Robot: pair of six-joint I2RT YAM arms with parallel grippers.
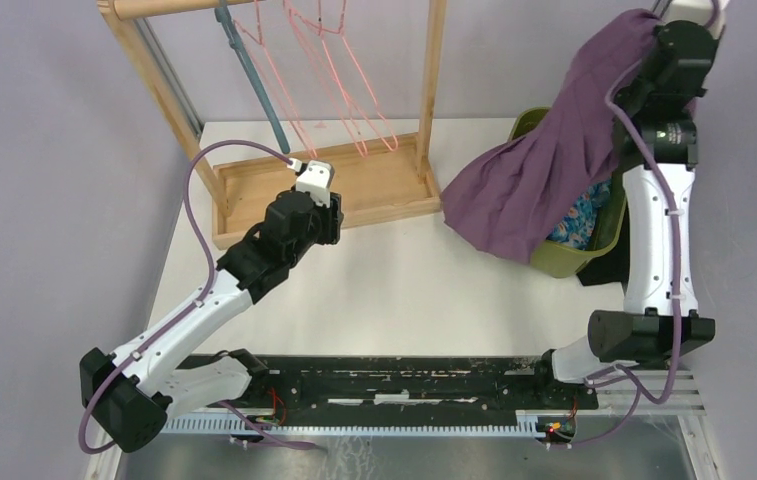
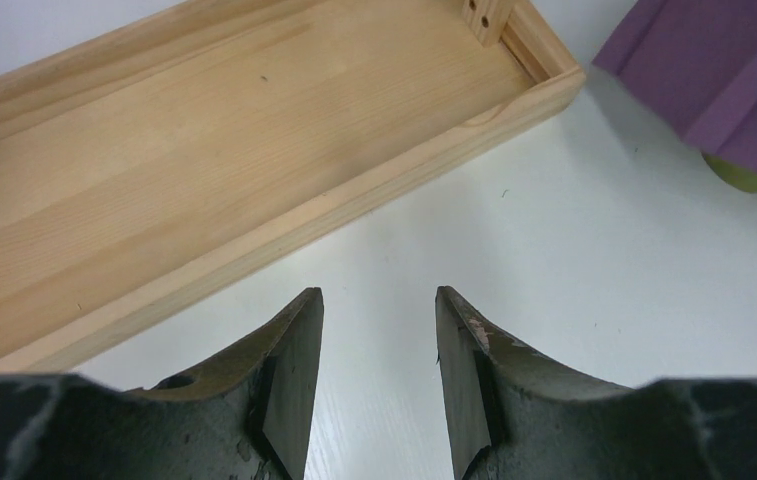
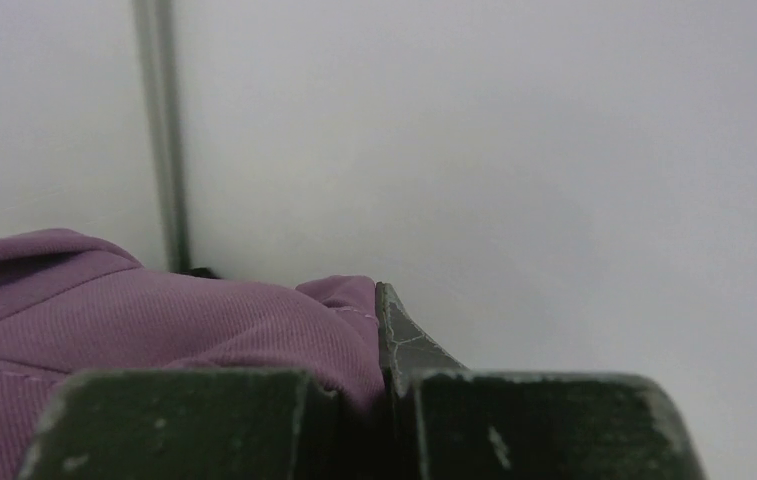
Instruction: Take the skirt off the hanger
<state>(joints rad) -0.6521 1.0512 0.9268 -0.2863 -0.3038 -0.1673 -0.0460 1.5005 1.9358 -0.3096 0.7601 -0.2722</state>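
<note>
Skirt [image 1: 544, 170] off the rack, hanging from the right pincer [image 3: 372, 335] above the green bin [image 1: 599, 250]
Right pincer clamped tight on a fold of purple cloth, arm raised high, presumably so the hem clears the bin wall for a drop; hem trails out over the worktop [image 1: 404, 290]. Left pincer [image 2: 379, 340] parted midway, holding nothing, parked low by the wooden rack [image 1: 354, 195], likely just out of the way. Hangers [image 1: 339, 80] look bare. Rack top cropped; right fingertips buried in cloth from above; bin contents mostly covered
</note>
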